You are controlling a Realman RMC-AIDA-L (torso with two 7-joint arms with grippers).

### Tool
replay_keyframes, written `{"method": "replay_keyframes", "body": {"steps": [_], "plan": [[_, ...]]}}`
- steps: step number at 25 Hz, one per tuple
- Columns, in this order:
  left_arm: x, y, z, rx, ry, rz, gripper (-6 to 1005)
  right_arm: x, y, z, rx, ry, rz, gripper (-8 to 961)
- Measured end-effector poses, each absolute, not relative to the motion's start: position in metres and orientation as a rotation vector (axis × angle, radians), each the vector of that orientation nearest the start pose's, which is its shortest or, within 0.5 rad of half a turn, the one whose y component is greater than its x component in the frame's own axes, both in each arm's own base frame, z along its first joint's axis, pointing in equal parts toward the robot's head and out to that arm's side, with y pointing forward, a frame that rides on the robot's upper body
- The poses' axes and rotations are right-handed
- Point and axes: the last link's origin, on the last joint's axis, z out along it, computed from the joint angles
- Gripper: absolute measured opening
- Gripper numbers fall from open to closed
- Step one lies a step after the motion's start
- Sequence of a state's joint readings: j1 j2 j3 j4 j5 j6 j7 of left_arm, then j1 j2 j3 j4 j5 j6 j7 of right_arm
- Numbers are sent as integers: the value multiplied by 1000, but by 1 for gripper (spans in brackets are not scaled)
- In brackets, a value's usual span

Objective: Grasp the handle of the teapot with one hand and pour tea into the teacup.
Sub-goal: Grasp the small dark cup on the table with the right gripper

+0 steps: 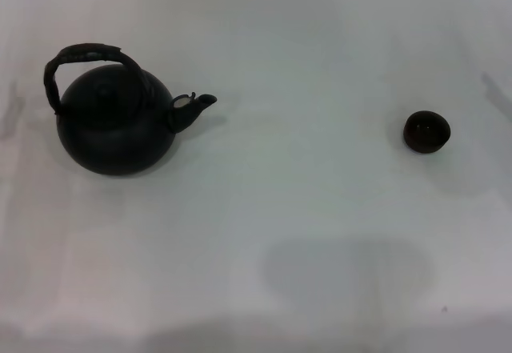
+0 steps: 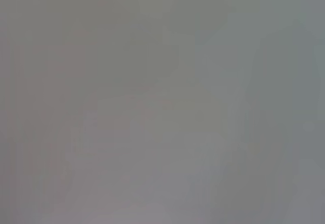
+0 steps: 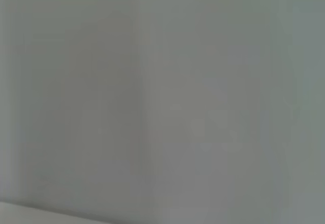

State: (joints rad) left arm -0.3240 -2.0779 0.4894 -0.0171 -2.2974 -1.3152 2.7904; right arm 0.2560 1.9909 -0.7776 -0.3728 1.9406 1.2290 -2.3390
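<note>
Plain white table (image 1: 320, 233) fills the head view, and that's the only view with anything on it; both wrist views are just blank grey, so neither gripper shows up anywhere and I can't tell how their fingers stand. Over on the left sits the teapot (image 1: 116, 125), upright, round and matte black, with its short spout (image 1: 196, 106) aimed right, toward the teacup (image 1: 426, 131). The handle (image 1: 84, 58) is a dark, rough, wrapped-looking hoop arching over the lid and running left to right in line with the spout. The cup is a small, dark, bowl-shaped thing, well apart on the right.
</note>
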Motion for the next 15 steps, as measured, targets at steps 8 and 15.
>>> {"method": "replay_keyframes", "body": {"steps": [8,15], "plan": [[-390,270,23,-1379,-695,-707,890,365,283,75,-2092,642,775,841],[-389,272,23,-1382,-690,-705,889,346,295,60,-2249,658,767,842]]}}
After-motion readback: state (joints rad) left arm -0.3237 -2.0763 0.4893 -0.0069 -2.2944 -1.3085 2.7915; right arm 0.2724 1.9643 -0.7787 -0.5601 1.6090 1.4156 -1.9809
